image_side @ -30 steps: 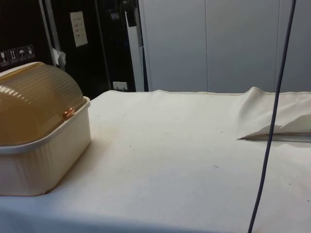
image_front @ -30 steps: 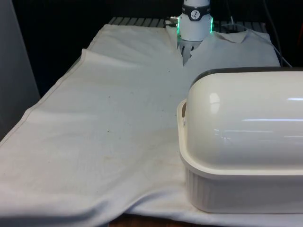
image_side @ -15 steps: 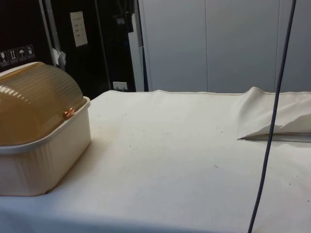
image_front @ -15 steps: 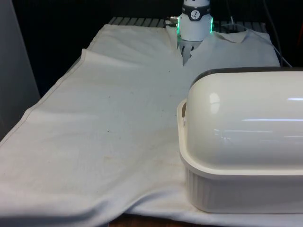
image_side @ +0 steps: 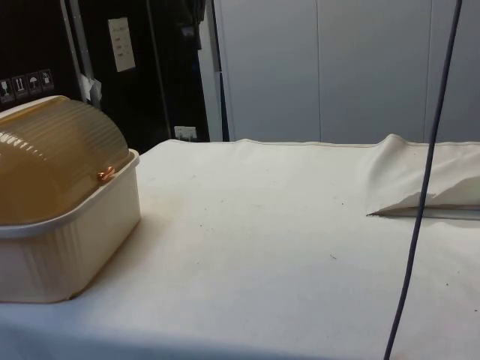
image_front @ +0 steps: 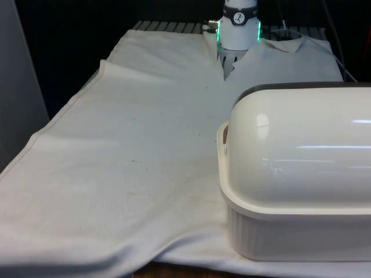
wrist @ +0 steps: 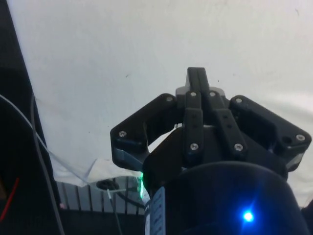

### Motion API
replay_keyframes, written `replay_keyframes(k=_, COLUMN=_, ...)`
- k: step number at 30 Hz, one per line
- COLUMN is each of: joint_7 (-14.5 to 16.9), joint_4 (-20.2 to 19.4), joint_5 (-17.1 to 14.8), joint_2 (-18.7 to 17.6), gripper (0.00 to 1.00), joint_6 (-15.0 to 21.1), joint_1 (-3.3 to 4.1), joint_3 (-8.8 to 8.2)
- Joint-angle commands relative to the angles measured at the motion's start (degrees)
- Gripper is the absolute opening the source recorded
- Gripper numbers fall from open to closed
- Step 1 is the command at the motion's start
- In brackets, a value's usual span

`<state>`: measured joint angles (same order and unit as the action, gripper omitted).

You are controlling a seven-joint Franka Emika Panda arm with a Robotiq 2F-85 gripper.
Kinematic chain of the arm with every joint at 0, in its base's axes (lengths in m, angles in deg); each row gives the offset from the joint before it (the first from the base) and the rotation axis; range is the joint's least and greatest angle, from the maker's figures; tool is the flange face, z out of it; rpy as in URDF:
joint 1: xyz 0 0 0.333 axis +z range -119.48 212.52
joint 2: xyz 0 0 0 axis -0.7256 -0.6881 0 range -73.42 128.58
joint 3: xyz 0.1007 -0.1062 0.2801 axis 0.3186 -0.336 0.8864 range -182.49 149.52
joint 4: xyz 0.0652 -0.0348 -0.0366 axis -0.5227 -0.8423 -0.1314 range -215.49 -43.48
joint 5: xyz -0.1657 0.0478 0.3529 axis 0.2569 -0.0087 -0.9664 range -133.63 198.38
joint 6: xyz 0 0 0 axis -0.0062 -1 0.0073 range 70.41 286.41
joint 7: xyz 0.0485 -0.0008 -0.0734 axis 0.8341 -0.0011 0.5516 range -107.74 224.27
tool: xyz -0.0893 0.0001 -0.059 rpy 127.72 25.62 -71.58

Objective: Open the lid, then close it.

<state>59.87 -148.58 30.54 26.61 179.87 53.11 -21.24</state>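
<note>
The cream plastic bread box [image_front: 295, 229] fills the lower right of the front view and sits at the side view's left edge, its domed roll-top lid [image_front: 301, 145] fully down. Judging by that, either nothing is opened yet or both steps are finished. Its long axis runs across the front view. The black two-finger gripper [wrist: 195, 81], fingers pressed together and holding nothing, hangs above bare white cloth [image_side: 285, 247].

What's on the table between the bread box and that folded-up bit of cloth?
Nothing but bare white cloth in the side view, from the bread box to the fold.
</note>
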Motion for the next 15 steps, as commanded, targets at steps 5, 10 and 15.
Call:
replay_keyframes(k=5, joint_7=0.06, joint_4=-2.69, joint_5=-0.74, joint_2=1.66, gripper=0.00, joint_6=4.24, joint_1=0.11, joint_3=0.57)
replay_keyframes(k=10, joint_7=0.17, joint_4=-4.18, joint_5=-1.20, joint_2=2.41, gripper=0.00, joint_6=6.76, joint_1=0.11, joint_3=1.09)
replay_keyframes(k=15, joint_7=0.29, joint_4=-5.21, joint_5=-1.32, joint_2=2.69, gripper=0.00, joint_6=8.31, joint_1=0.06, joint_3=1.49)
